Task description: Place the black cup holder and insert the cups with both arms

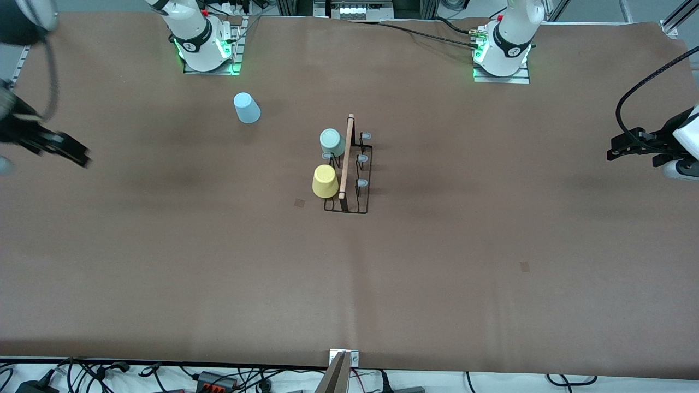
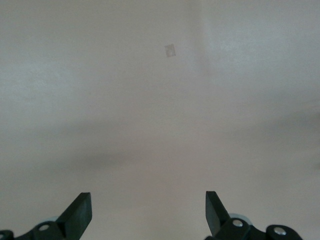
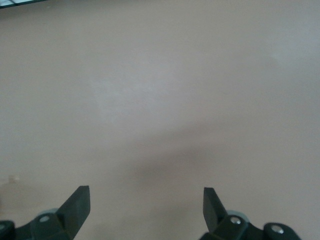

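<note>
Rack placement looks finished: the black thin-wire cup holder (image 1: 348, 173) with its light wooden rod handle stands at the middle of the brown surface (image 1: 491, 262). A mint green plastic tumbler (image 1: 331, 142) and a yellow plastic tumbler (image 1: 325, 181) sit upside down on its pegs. The light blue tumbler (image 1: 247, 107) rests alone toward the edge where the bases stand, closest to the right arm's base. The right end effector (image 1: 71, 152) hovers over its end edge, fingers spread. The left end effector (image 1: 620, 151) waits over the other end edge, also spread. The right arm should probably descend squarely over the blue cup, pinching its sidewall gently.
</note>
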You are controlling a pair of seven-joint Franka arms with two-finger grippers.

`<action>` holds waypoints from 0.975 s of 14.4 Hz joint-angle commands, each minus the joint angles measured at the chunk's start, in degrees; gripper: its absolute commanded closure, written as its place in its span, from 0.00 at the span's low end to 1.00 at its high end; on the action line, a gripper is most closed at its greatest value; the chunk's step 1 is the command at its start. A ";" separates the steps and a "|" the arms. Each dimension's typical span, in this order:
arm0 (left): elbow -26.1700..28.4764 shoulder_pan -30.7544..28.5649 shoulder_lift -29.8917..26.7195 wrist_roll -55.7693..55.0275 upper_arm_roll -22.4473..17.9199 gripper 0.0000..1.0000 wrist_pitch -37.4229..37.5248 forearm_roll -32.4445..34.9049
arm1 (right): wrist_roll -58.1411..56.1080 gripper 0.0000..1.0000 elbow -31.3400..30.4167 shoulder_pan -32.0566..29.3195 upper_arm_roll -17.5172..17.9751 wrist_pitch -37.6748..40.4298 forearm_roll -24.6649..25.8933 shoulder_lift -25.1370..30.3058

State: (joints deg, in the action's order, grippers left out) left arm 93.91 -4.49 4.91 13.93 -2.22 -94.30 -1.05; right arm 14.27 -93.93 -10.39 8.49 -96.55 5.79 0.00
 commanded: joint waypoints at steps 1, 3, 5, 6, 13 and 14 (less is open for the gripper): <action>-1.01 -0.16 0.19 0.22 0.11 0.00 0.08 1.23 | -0.99 0.00 4.00 -1.04 0.30 8.27 -2.78 1.15; -0.92 -0.16 0.19 0.22 0.11 0.00 0.08 1.23 | -5.19 0.00 4.02 -2.00 -0.57 7.78 -8.66 0.88; -1.01 -0.16 0.19 0.22 0.02 0.00 0.08 1.23 | -8.64 0.00 2.80 -2.01 -0.85 6.81 -8.61 1.93; -0.92 -0.16 0.19 0.22 0.02 0.00 -0.01 1.23 | -8.82 0.00 3.49 -0.53 -1.54 7.33 -7.13 2.02; -0.92 -0.16 0.28 0.22 -0.16 0.00 -0.01 1.23 | -9.17 0.00 4.64 8.37 -9.99 7.16 -2.62 0.97; -0.92 -0.16 0.19 0.22 -0.16 0.00 -0.01 1.23 | -9.26 0.00 5.94 8.36 -10.16 7.33 -3.06 0.27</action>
State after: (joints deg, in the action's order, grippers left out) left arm 93.90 -4.55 4.91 13.93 -2.34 -94.45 -1.03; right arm 6.01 -90.62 -2.56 -0.77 -89.73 3.39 1.59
